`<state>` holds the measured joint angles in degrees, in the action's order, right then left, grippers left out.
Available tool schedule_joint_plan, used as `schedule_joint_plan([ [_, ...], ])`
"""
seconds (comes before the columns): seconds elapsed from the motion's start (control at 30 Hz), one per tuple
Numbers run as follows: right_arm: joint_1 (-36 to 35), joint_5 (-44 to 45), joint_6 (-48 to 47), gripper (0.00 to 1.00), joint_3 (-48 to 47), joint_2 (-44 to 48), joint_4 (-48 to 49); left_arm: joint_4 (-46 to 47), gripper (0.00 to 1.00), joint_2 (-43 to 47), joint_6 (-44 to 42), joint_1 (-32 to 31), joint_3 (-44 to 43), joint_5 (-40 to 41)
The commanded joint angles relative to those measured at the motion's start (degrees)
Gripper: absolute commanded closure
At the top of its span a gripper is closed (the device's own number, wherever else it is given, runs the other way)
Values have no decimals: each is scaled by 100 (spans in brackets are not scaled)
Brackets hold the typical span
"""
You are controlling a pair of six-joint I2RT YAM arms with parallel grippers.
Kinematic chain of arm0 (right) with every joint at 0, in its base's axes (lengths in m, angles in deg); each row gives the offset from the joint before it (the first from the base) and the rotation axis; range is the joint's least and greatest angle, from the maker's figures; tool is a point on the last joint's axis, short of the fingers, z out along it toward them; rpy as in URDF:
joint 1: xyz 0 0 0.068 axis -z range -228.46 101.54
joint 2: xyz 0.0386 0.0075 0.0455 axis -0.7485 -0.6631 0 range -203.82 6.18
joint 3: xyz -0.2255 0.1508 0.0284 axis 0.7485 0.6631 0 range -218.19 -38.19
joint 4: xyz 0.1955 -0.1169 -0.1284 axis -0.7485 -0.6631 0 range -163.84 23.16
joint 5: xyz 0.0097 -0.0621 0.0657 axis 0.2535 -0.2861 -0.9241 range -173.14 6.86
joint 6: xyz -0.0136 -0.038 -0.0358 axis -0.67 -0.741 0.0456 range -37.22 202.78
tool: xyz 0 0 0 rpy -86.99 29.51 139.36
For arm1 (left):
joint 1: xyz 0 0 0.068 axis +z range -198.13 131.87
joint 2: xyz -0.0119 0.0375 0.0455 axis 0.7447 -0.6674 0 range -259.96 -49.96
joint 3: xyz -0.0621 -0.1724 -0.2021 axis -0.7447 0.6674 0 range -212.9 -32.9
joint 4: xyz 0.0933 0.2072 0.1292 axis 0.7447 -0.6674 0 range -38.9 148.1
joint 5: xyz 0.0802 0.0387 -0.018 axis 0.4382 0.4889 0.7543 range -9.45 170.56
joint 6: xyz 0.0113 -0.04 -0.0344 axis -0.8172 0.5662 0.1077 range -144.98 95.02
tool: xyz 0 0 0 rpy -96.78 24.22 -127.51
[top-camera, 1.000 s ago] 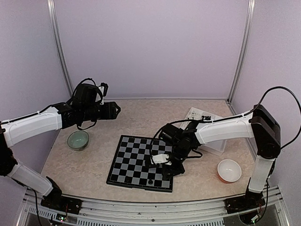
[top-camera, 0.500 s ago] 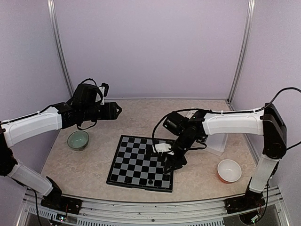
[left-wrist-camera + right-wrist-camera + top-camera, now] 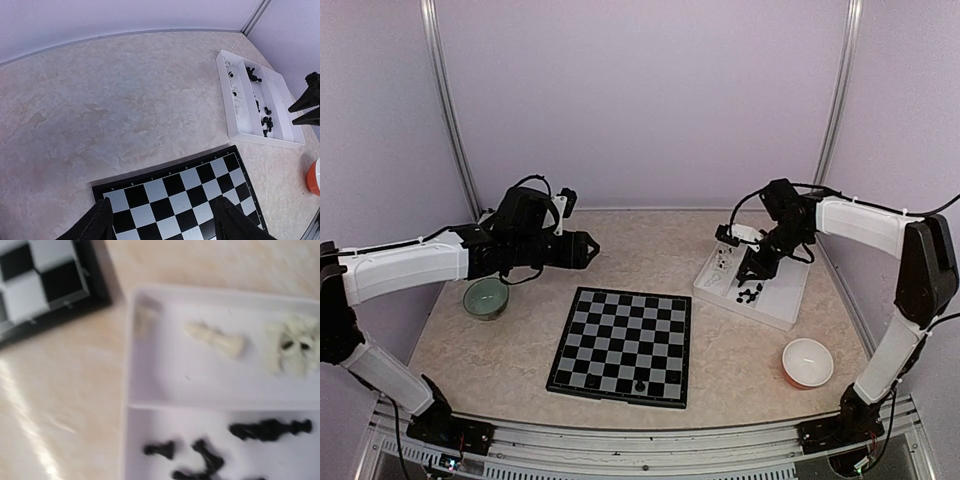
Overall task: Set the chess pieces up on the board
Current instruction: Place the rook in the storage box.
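The board (image 3: 620, 345) lies flat in the middle of the table, with one black chess piece (image 3: 639, 384) standing near its front edge. More black chess pieces (image 3: 750, 293) lie loose in the white tray (image 3: 775, 312) at the back right, and they are blurred in the right wrist view (image 3: 207, 456). My right gripper (image 3: 752, 272) hangs just over that tray. The left wrist view shows its jaws a little apart and empty (image 3: 291, 116). My left gripper (image 3: 590, 250) hovers open above the board's far edge (image 3: 161, 202), holding nothing.
White pieces (image 3: 215, 338) lie in another of the tray's compartments. A green bowl (image 3: 486, 297) stands left of the board. An orange bowl with a white inside (image 3: 807, 362) sits at the front right. Walls close in the table on three sides.
My right arm has swung from the board's right side back to the tray. My left arm has shifted a little to the right.
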<state>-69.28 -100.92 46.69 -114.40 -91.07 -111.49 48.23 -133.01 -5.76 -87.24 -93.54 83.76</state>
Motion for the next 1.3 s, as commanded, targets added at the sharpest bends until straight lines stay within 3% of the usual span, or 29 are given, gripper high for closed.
schedule_joint_plan([
  [0.0, 49, 923, -465, 73, 81, -269, 70, 144, 31, -162, -222, -17, -179, -109],
  [0.37, 104, 1325, -1396, 76, -356, -1117, 45, 175, 31, -298, -269, 34, -203, -215],
  [0.97, 211, 1584, -1672, 69, -591, -1991, 43, 236, 31, -405, -227, 97, -211, -285],
  [1.27, 306, 1503, -1584, 83, -703, -1656, -195, 276, 31, -446, -191, 88, -350, -480],
])
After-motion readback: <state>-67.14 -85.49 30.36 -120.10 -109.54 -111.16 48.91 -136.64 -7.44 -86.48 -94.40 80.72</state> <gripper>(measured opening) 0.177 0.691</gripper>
